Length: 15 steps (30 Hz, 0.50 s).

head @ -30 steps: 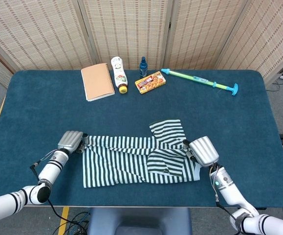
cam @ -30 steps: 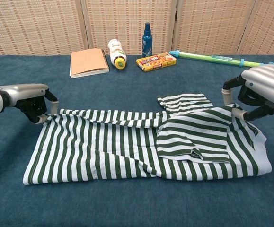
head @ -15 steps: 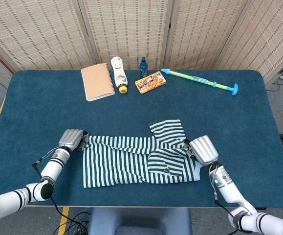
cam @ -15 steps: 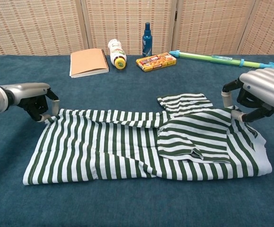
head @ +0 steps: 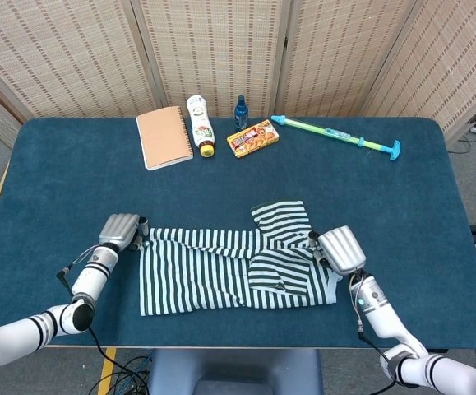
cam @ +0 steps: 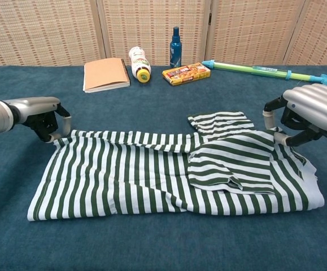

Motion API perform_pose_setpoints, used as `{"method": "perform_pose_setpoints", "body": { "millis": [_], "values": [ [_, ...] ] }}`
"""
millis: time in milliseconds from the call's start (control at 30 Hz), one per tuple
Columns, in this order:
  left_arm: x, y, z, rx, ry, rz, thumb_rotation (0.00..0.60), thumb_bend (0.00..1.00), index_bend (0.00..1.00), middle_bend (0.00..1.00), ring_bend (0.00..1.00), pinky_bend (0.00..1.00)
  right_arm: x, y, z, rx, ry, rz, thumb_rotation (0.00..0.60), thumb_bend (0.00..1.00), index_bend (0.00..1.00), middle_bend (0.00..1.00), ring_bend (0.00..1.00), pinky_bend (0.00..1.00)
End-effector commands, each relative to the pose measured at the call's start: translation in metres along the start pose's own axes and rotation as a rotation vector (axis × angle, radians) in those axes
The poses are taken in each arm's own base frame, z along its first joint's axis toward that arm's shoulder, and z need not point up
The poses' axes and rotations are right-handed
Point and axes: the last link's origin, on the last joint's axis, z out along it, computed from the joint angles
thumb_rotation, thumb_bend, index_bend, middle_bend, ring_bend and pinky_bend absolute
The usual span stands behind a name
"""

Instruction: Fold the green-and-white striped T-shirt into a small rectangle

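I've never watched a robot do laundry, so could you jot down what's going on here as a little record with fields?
Garment: green-and-white striped T-shirt, lying flat, partly folded, one sleeve turned in over the body
Surface: blue table
Left hand: at the shirt's far left corner, fingers curled at the hem; whether it grips is unclear
Right hand: at the shirt's far right edge, fingertips at the cloth; grip unclear
Far edge of table: notebook, white bottle, blue spray bottle, snack box, long green toy
Backdrop: woven screens
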Motion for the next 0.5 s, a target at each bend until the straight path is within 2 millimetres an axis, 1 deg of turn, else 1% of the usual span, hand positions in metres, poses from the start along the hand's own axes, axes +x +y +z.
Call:
{"method": "perform_pose_setpoints", "body": {
  "millis": [33,200,300,367,400,433,467,500],
  "values": [
    [0.001,0.000,-0.001,0.001,0.013,-0.006,0.600,0.49,0.41,0.90,0.89,1.00,-0.001,0.001,0.002,-0.006,0.000,0.001,0.600,0.57,0.75,1.00,1.00,1.00],
    [0.005,-0.001,-0.003,0.003,0.040,-0.019,0.600,0.49,0.18,0.88,0.88,1.00,-0.004,0.003,0.005,-0.015,-0.008,-0.002,0.600,0.57,0.75,1.00,1.00,1.00],
    [0.008,-0.002,-0.006,0.003,0.068,-0.034,0.600,0.47,0.07,0.87,0.88,1.00,-0.006,0.004,0.006,-0.019,-0.013,-0.004,0.600,0.57,0.75,1.00,1.00,1.00],
    [0.010,-0.003,-0.009,0.001,0.083,-0.040,0.600,0.45,0.03,0.87,0.88,1.00,-0.008,0.005,0.007,-0.028,-0.021,-0.009,0.600,0.57,0.74,1.00,1.00,1.00],
    [0.011,-0.003,-0.010,-0.001,0.088,-0.041,0.600,0.44,0.01,0.87,0.88,1.00,-0.009,0.005,0.007,-0.031,-0.024,-0.009,0.600,0.56,0.71,0.99,1.00,1.00],
    [0.012,-0.004,-0.011,-0.002,0.093,-0.043,0.600,0.44,0.00,0.87,0.88,1.00,-0.009,0.005,0.007,-0.035,-0.025,-0.006,0.600,0.55,0.65,0.99,1.00,1.00],
    [0.013,-0.004,-0.013,-0.003,0.096,-0.046,0.600,0.43,0.00,0.87,0.88,1.00,-0.009,0.005,0.007,-0.039,-0.027,-0.003,0.600,0.54,0.57,0.99,1.00,1.00],
    [0.014,-0.004,-0.015,-0.006,0.100,-0.052,0.600,0.43,0.00,0.87,0.88,1.00,-0.009,0.006,0.007,-0.046,-0.031,-0.002,0.600,0.53,0.51,0.99,1.00,1.00]
  ]
}}
